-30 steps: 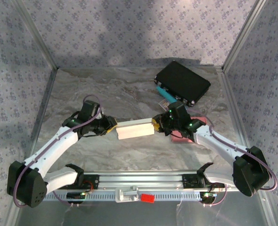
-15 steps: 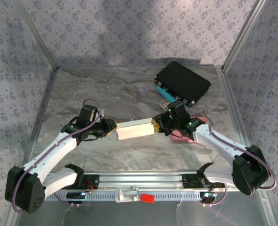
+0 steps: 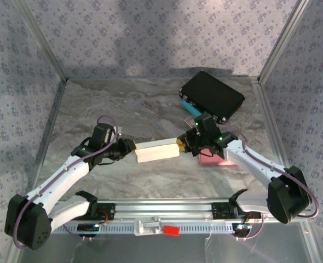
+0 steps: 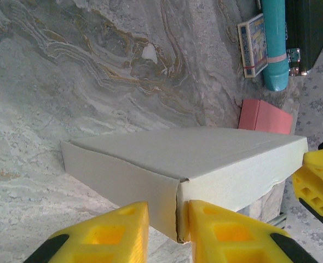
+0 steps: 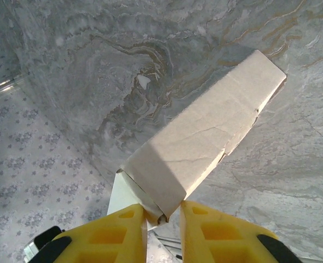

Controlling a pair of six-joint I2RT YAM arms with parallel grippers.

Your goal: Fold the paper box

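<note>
Nearest to the arm bases, the paper box (image 3: 157, 150) is held up above the marble table (image 3: 123, 104), a little in front of the middle, with its long side running from left to right. The left gripper (image 3: 130, 147) is at its left end and the right gripper (image 3: 182, 145) is at its right end. The box is therefore held from both ends at once, I think so that it cannot slide while one end is pressed into shape.

In the left wrist view the yellow fingers (image 4: 227, 235) stand close together with the corner seam of the box between them, and they seem clamped on that edge. In the right wrist view the fingers (image 5: 112, 235) pinch the narrow end of the box, where a flap sticks out beside them. The top looks closed, so in my judgement the end flaps are what is left to tuck.

Beside the right end of the box, under the right arm, lies a pink block (image 4: 265, 116). Further back are a teal tube (image 4: 275, 44) and a small printed packet (image 4: 253, 38), and at the far side a black case (image 3: 212, 96). All are apart from the box and out of the way of the folding.
</note>
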